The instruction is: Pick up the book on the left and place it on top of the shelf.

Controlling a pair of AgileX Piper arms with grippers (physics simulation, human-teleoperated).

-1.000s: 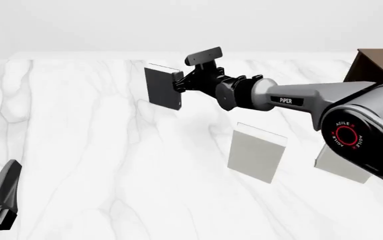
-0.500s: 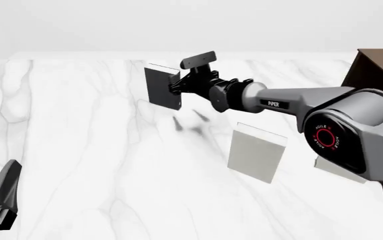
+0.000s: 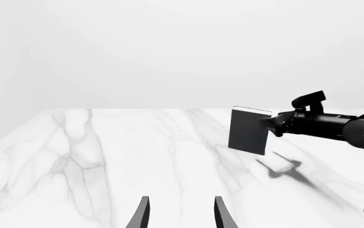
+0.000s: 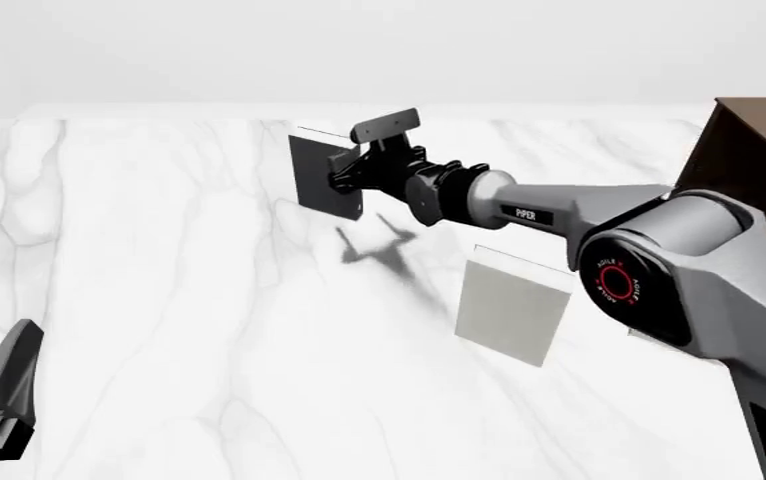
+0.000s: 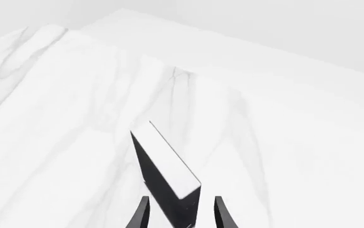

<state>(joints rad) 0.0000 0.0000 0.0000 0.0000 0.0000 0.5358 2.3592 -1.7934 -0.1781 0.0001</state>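
- The right end effector (image 4: 343,172) is reaching across the marble bench (image 4: 156,250) to the black book (image 4: 319,175), which is standing upright at the far left of the row of books; its fingers are straddling the book's edge in the right wrist view, but I cannot tell whether they are pinching it or only bracketing it.
- The left end effector (image 3: 179,216) is sitting low with its fingers spread, gripping nothing.
- Judged risk: the hold is landing on one side edge, so the book could pivot or slip out while being lifted.
- Judged risk: the carry to the dark brown shelf (image 4: 757,150) is passing over the light grey book (image 4: 510,303), which the arm could topple.
- Readable writing: "PIPER" on the right forearm and "AGILEX" around the red ring on its joint.
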